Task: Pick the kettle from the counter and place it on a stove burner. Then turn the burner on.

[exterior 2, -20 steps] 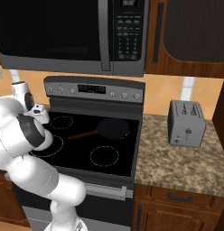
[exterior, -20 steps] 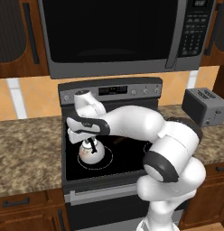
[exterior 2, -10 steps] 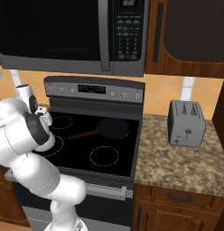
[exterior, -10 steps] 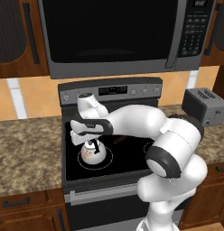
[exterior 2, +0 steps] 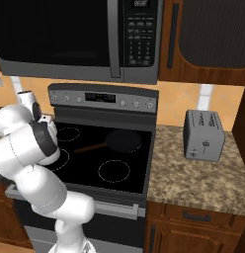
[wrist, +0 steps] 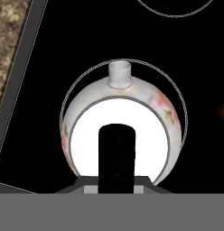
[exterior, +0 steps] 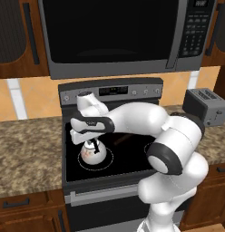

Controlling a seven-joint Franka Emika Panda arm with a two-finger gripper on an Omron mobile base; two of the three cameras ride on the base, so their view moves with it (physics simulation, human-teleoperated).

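**Desk:** Kitchen range under a dark microwave (exterior: pixel 114 36), granite either side. Where's the kettle?

**Operator:** On the stove (exterior: pixel 132 156), front-left burner (exterior: pixel 110 158) from my left base camera. I see the kettle (exterior: pixel 93 153) inside the burner ring, and in the hand view the kettle (wrist: pixel 120 122) fills most of that circle, spout pointing away from the camera. It is off the counter (exterior: pixel 28 154); that counter runs brown and speckled to the left of the range.

**Desk:** And the pincer?

**Operator:** The gripper (exterior: pixel 91 144) hangs directly over the kettle at its handle (wrist: pixel 116 158). The black handle rises between the dark tips at the bottom of the hand view, but I cannot tell whether they clamp it or stand just clear.

**Desk:** How would you expect it to handle?

**Operator:** My judgement: small, rigid, glossy, probably light. The round body looks too slick and too wide for these fingers, so the thin upright handle is the only sensible hold, taken from above and centred so the pot doesn't swing. It reads as ceramic, so I'd treat it as breakable.

**Desk:** Anything nearby?

**Operator:** A frying pan (exterior 2: pixel 122 141) on a rear burner, well apart from the kettle, and a toaster (exterior 2: pixel 203 134) on the right counter.
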